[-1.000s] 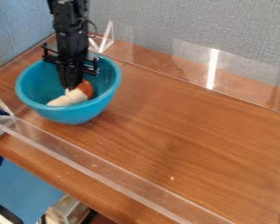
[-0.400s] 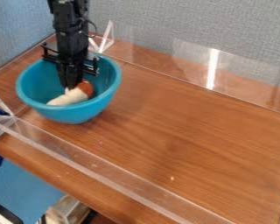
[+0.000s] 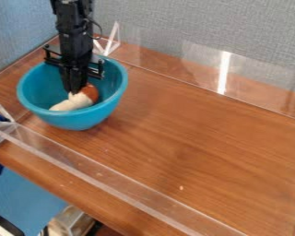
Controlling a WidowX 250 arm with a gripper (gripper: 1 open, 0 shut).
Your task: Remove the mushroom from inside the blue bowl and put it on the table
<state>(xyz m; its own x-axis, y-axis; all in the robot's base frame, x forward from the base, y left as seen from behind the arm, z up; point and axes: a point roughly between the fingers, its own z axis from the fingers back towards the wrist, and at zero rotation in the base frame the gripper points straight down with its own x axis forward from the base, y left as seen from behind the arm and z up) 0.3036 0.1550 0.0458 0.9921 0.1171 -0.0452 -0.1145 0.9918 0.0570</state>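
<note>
My hand is down in the bowl, clamped shut on the mushroom. It looks light, soft and matte; I'd trust the thick stem over the cap.

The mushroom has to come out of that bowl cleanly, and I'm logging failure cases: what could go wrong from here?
1. The end effector is shut low inside the blue bowl at the mushroom; which part it pinches is unclear, so the toy may slip on lifting.
2. The mushroom lies tilted against the bowl's wall, so it could catch the rim.
3. The bowl might lift or slide on the polished table.
</note>
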